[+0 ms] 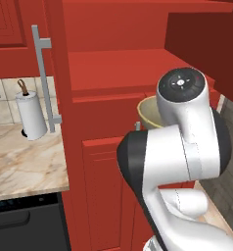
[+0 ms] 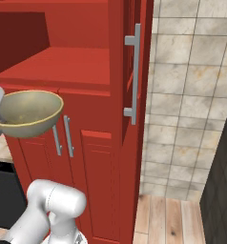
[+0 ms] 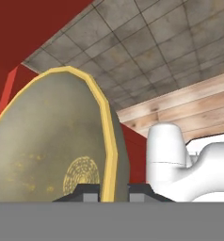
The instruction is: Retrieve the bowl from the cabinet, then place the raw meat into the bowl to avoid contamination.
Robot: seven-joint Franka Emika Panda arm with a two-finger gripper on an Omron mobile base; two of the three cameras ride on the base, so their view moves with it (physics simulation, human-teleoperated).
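Before the tall red panelled cabinet, its shelf open, our tool pinches the rim of the round pale olive-tan bowl, held clear of the shelf; retrieval looks done, meat unplaced.

Paper-towel roll upright on the marble counter

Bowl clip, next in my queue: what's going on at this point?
The arm's gripper holds the olive-tan bowl by its rim, one finger on each side, in the air in front of the red cabinet, whose upper shelf stands open. The bowl is out of the cabinet. A paper-towel roll stands on the marble counter to the left.
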